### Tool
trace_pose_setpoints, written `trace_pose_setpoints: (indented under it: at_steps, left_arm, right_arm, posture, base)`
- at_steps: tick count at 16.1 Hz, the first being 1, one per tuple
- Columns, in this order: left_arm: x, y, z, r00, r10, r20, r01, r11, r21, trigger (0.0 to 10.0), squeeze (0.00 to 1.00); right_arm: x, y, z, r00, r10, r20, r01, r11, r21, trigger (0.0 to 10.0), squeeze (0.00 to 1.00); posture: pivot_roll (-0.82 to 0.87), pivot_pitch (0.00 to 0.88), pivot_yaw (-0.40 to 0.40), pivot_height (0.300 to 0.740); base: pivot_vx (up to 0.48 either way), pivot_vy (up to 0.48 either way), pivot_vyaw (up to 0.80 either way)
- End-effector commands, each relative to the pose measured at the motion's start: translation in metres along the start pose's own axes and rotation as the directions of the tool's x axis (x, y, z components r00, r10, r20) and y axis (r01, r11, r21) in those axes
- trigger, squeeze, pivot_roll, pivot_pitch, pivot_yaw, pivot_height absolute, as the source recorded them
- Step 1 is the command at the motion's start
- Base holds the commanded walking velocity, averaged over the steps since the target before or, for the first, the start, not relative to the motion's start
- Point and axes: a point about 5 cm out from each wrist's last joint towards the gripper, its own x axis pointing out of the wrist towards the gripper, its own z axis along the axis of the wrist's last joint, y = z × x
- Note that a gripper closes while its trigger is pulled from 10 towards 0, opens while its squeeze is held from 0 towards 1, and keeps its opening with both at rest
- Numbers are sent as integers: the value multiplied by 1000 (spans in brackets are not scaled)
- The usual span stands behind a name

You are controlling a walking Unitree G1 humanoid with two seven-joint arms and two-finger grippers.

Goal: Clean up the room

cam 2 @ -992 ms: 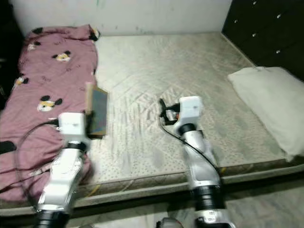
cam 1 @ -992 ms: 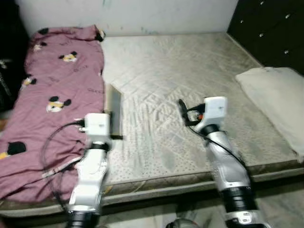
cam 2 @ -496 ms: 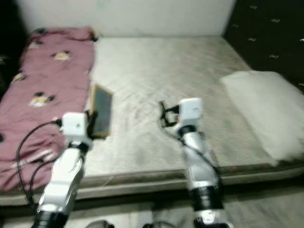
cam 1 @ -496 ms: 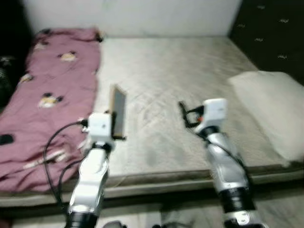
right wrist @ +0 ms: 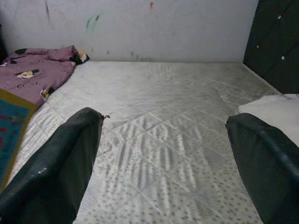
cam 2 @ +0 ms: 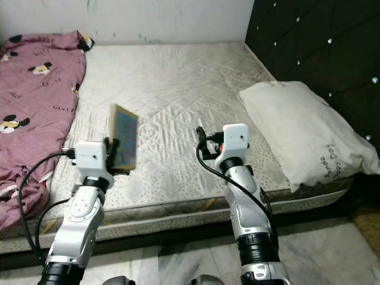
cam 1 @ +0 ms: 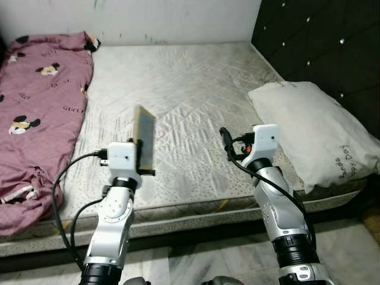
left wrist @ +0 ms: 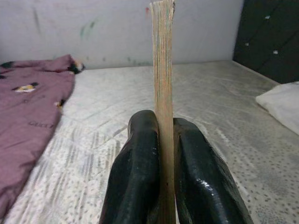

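Right now the tidying looks to be mid-carry: a thin book (cam 2: pixel 124 138) with a blue cover and tan edges is already lifted off the bed (cam 1: pixel 196 89) and held upright, and the likely next move is to take it to wherever it belongs, which calls for keeping the grip firm while the robot turns or walks away from the mattress.

Its lower edge sits squarely between the left gripper (left wrist: pixel 159 163) jaws, which are clamped on it from both sides, with most of the book standing up past the fingertips (left wrist: pixel 140 140). It hangs above the near edge of the bed, closer to the left side, near the pink cartoon-print blanket (cam 1: pixel 35 107) that lies along that left edge up to the far left corner.

The right gripper (right wrist: pixel 163 154) is raised over the near edge of the bed towards the right, holding nothing, its jaws spread wide apart. A white pillow (cam 1: pixel 309 130) lies along the right edge, beside the dark padded headboard (cam 1: pixel 332 41).
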Motion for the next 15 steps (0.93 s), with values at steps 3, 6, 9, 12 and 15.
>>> trace_pose_setpoints:
  at_steps: [3, 6, 9, 12, 15]
  left_arm:
    - [2, -3, 12, 998, -25, 65, 25, 1000, -8, 10000, 0]
    - [2, -5, 14, 996, -47, 81, 48, 999, -15, 10000, 0]
    - [2, -5, 15, 995, -53, 86, 55, 998, -20, 10000, 0]
    - [2, -6, 15, 994, -64, 91, 66, 998, -22, 10000, 0]
    - [1, -6, 14, 994, -62, 87, 64, 998, -24, 10000, 0]
  right_arm:
    - [2, -1, 3, 1000, 4, 11, -4, 1000, -3, 10000, 0]
    - [4, -1, 4, 1000, 4, 13, -4, 1000, -1, 10000, 0]
    - [4, -1, 5, 1000, 5, 17, -5, 1000, -4, 10000, 0]
    - [5, -1, 5, 1000, 4, 18, -4, 1000, -2, 10000, 0]
    - [4, -2, 5, 1000, 1, 19, -1, 1000, -4, 10000, 0]
  posture:
    - [-49, 0, -8, 740]
    - [-48, 0, -10, 740]
    - [-48, 0, -9, 740]
    - [-48, 0, -8, 740]
    - [-49, 0, -9, 740]
  base:
    - [0, 0, 0]
    - [0, 0, 0]
    - [180, 0, 0]
    - [394, 0, -379]
    - [425, 0, -171]
